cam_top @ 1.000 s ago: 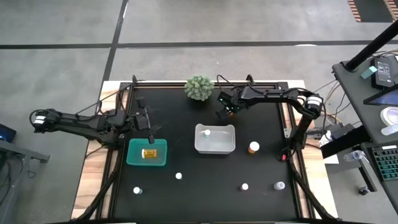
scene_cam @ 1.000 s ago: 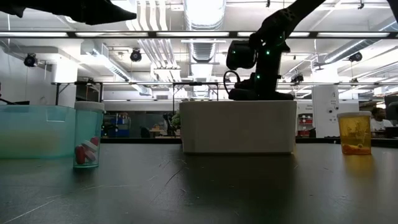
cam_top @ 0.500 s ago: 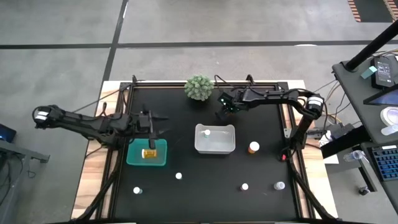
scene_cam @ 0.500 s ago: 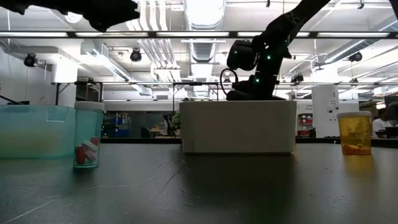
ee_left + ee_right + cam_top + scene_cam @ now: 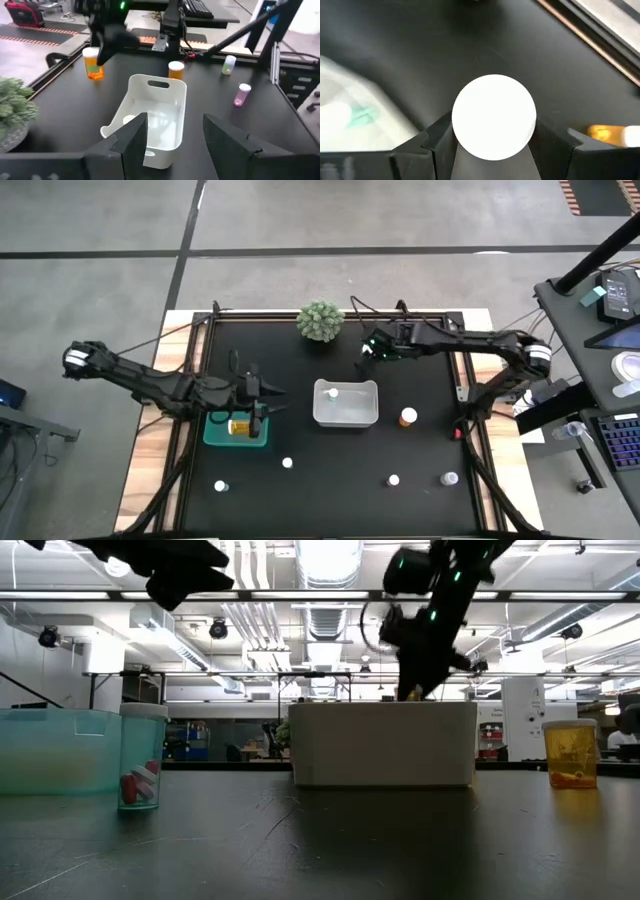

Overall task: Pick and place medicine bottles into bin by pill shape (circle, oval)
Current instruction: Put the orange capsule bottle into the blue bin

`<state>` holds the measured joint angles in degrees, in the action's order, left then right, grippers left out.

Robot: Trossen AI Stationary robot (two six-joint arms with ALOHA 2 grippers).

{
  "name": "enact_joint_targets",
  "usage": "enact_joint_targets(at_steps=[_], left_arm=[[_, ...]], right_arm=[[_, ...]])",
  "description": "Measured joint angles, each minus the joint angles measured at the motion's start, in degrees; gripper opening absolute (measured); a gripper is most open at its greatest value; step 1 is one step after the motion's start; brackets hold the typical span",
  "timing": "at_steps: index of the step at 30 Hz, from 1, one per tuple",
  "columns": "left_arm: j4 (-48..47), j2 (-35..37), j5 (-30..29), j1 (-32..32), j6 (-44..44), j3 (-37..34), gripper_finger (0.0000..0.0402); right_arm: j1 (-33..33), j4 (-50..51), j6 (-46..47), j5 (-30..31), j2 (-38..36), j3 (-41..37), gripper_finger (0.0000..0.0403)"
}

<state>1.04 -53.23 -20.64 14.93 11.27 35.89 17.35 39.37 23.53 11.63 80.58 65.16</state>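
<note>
My right gripper [image 5: 371, 349] is shut on an amber bottle with a white cap [image 5: 494, 116], behind the white bin [image 5: 346, 416]; the left wrist view shows this bottle [image 5: 93, 65] too. My left gripper [image 5: 266, 395] is open and empty, above the teal bin's [image 5: 214, 427] right edge, and its fingers [image 5: 131, 142] point at the white bin [image 5: 160, 87]. An amber bottle [image 5: 239, 426] lies in the teal bin. A white-capped bottle [image 5: 332, 392] lies in the white bin. Several more bottles stand on the black table. My right gripper pinches the amber bottle between its two fingers [image 5: 439, 141], on its sides just below the white cap. The fingers come from above, pointing down. The bottle stands upright under them [image 5: 94, 70]. The white bin hides its base in the low view.
A green spiky plant [image 5: 320, 321] stands at the far edge. An amber bottle [image 5: 407, 417] stands right of the white bin. Small bottles stand near the front edge, two on the left [image 5: 287, 464] [image 5: 221, 486] and two on the right [image 5: 394, 479] [image 5: 449, 477].
My left gripper has gone toward the table's right and near edges, from beyond the teal bin to above its right edge. My right gripper has risen behind the white bin, tipped more upright and gone a little toward the right edge.
</note>
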Motion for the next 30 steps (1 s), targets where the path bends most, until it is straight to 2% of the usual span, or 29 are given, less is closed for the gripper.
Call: enact_joint_targets(at_steps=[3,7,14,18,24,30], left_arm=[[0.4,-1.6,0.4,0.1,3.1,2.0,0.0175],[0.1,-2.8,3.7,1.5,4.6,2.8,0.0175],[-2.1,-4.3,5.2,2.9,4.9,2.2,0.0191],[-0.1,-4.2,5.3,2.9,4.9,2.2,0.0228],[4.5,-8.1,5.2,3.0,2.9,0.5,0.0279],[7.5,-13.8,5.3,2.9,-1.4,0.8,0.0285]], right_arm=[[-4.1,-0.9,2.3,-1.7,-3.3,0.4,0.0201],[-10.4,-3.7,2.2,-1.3,-6.6,1.4,0.0201],[-22.1,-11.9,2.1,1.4,-5.9,1.8,0.0201],[-24.0,-17.5,-1.0,1.1,-3.5,2.5,0.0201],[-25.0,-18.8,-5.6,-0.5,1.6,6.0,0.0201],[-25.0,-18.7,-8.7,-11.9,5.9,10.1,0.0201]])
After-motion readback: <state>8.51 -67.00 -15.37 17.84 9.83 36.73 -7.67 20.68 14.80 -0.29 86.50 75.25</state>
